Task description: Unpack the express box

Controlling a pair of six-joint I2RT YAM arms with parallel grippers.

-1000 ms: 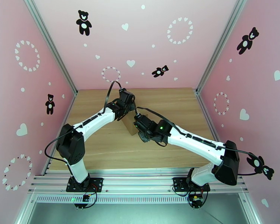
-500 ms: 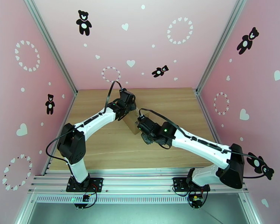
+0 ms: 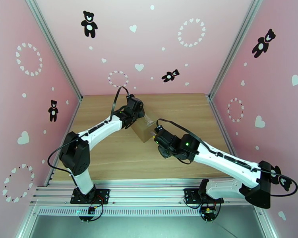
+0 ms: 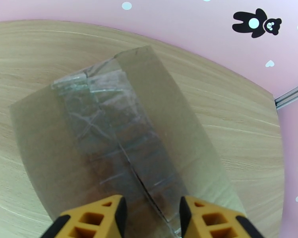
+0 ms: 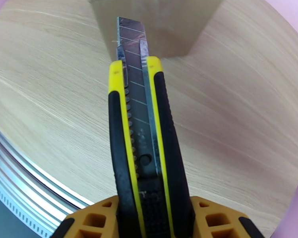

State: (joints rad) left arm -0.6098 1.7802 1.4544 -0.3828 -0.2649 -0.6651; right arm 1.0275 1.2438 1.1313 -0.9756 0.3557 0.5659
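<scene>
The express box (image 3: 142, 131), a small brown carton, lies in the middle of the table. In the left wrist view the express box (image 4: 157, 116) shows clear wrinkled tape on top, with a thin slit running along the seam. My left gripper (image 3: 137, 112) rests over the box's far-left end, and in its wrist view the left gripper (image 4: 151, 217) has its yellow fingers apart with nothing between them. My right gripper (image 3: 157, 137) sits just off the box's near-right end. It (image 5: 151, 219) is shut on a yellow-black utility knife (image 5: 139, 127). The blade (image 5: 129, 36) is out and points at the box (image 5: 177, 32).
The wooden table (image 3: 109, 155) is bare around the box. Pink walls close it in at the left, back and right. A metal rail (image 3: 149, 193) with the arm bases runs along the near edge.
My right arm has drawn back toward the near right with the knife, uncovering more of the box top. The left arm and the box have stayed put.
</scene>
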